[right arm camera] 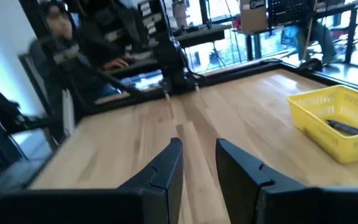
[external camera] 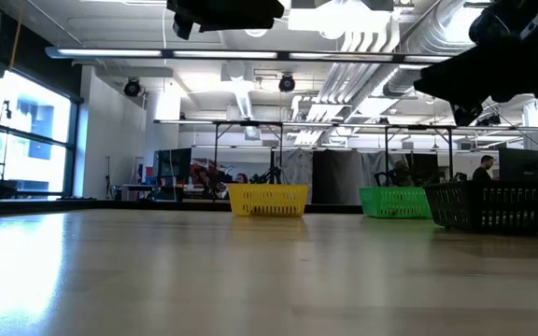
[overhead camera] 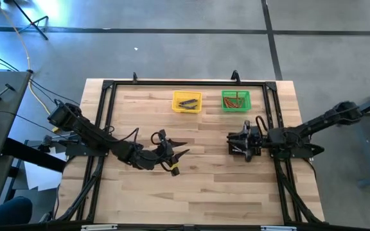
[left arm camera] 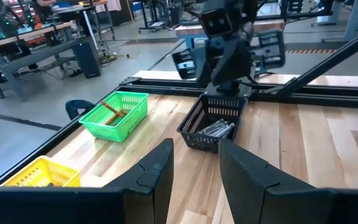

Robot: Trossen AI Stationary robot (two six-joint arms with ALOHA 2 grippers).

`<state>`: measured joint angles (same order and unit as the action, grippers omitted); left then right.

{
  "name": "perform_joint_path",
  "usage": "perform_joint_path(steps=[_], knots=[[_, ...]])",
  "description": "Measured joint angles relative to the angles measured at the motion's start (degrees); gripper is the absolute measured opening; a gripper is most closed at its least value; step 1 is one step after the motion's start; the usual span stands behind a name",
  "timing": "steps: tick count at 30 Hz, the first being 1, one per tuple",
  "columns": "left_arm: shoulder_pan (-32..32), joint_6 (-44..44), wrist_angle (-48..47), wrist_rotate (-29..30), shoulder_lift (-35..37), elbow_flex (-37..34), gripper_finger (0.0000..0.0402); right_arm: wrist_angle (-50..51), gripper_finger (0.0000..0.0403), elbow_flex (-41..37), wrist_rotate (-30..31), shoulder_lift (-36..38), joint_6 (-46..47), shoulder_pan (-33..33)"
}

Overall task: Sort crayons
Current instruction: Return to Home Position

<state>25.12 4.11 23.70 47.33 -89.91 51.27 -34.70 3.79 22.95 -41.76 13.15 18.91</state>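
Note:
Grey-blue crayons lie in the yellow bin at the table's far side. Orange-brown crayons lie in the green bin to its right. Pale silvery crayons lie in the black ribbed tray right of the table's middle. My right gripper hovers level over that tray, pointing toward the table's left, open with nothing between its fingers. My left gripper hangs above the table's middle, pointing toward the tray, open with nothing in it.
A black metal frame runs around the tabletop's edges. Bare wood stretches across the near half of the table. Beyond the table's left edge stands a workbench with a seated person.

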Motion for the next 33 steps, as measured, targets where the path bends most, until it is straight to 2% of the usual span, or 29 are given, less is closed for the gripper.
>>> perform_joint_path(steps=[7, 12, 20, 27, 33], knots=[[0.02, -1.33, -0.45, -0.02, 0.0, 0.02, 0.0117, -0.15, 0.0089, 0.0, 7.64, -4.71, -2.7, 6.47], [0.02, -1.39, -0.48, -0.02, 0.0, 0.02, 0.0117, -0.26, 0.0089, 0.0, 13.01, -8.5, -2.74, 8.44], [0.02, -1.67, -0.72, -0.02, 0.0, 0.04, 0.0117, 1.03, 0.0089, 0.0, 14.08, -13.26, -4.03, 8.59], [0.02, -1.83, -1.75, -0.02, 0.0, 0.07, 0.0117, 3.83, 0.0089, 0.0, 16.88, -12.98, -4.4, 8.46], [0.02, -1.83, -2.12, -0.02, 0.0, 0.07, 0.0117, 5.87, 0.0089, 0.0, 15.86, -12.98, -2.9, 8.46]])
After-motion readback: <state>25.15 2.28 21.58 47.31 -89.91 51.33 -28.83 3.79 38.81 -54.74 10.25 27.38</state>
